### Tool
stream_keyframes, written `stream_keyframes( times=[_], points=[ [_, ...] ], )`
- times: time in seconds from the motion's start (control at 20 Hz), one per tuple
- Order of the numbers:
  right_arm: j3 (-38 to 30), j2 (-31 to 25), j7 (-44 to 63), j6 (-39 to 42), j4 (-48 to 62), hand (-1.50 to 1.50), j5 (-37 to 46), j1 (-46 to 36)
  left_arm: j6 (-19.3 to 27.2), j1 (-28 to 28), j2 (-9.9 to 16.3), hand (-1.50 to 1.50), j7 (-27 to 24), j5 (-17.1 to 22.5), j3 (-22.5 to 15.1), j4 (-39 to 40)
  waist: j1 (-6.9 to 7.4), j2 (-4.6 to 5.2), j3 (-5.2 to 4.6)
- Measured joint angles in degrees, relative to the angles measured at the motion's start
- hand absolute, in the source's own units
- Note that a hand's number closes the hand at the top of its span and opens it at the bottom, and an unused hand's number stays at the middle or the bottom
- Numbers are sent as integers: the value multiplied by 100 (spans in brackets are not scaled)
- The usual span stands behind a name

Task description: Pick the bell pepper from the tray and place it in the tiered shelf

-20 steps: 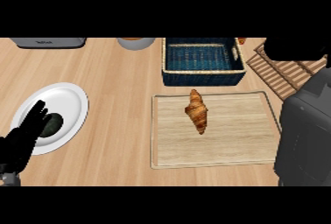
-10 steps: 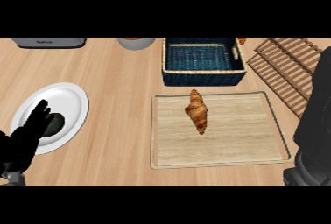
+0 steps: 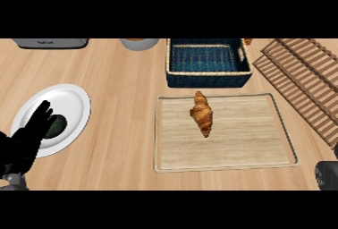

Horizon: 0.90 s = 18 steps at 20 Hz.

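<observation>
Tray (image 3: 277,134), centre right of frame: holds one croissant (image 3: 202,113), lying lengthwise; no bell pepper visible on it.
Tiered shelf (image 3: 300,85), upper right: slatted, bare, ready as destination.
Plate (image 3: 69,107), left: dark item partly hidden.
Left hand (image 3: 26,141), lower left: fingers straight, resting open.
Right hand: only a dark part at lower right edge; state cannot be told.
Blue basket (image 3: 208,78), top centre.

Your left hand (image 3: 26,141) covers part of the dark thing (image 3: 56,126) on the plate (image 3: 69,100). The shelf (image 3: 300,85) runs off the right edge; the right hand is mostly out of sight.
</observation>
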Motion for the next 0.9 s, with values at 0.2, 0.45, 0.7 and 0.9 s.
stream_keyframes(
  times=[0.2,0.45,0.7,0.9],
  points=[
    [-187,-289,-113,-48,298,150,2,141,36,32,-61,0,-64,-89,-45,-7,6,1,6],
    [-444,-528,-199,-482,713,150,-143,339,23,0,-76,0,-97,-105,-18,23,16,5,8],
    [-777,-737,-358,-1160,1090,150,-446,652,1,-75,-99,0,-134,-118,-5,106,15,8,14],
    [-1009,-932,-243,-1527,1343,-150,-561,808,-59,-89,-32,0,-60,-69,75,97,18,10,9]
  ],
)
